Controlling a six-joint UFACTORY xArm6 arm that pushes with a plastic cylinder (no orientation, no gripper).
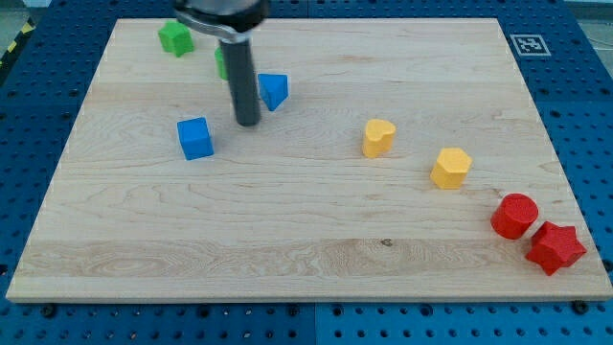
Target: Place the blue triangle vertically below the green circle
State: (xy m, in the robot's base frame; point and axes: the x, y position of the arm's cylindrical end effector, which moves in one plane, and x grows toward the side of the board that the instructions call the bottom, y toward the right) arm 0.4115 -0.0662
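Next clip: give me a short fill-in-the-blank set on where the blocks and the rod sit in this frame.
1. My tip rests just to the view's ___ of the blue triangle.
2. The rod partly hides a ___ block behind it.
3. The red cylinder and red star sit near the board's bottom-___ corner.
4. Between the blue triangle and the red pair lie ___ yellow blocks.

Missing words: left; green; right; two

— What was hidden?
— The rod (241, 77) covered most of a green block (221, 63); its shape couldn't be made out.
— Anything cut off?
— The rod's upper end, by the frame's top edge.
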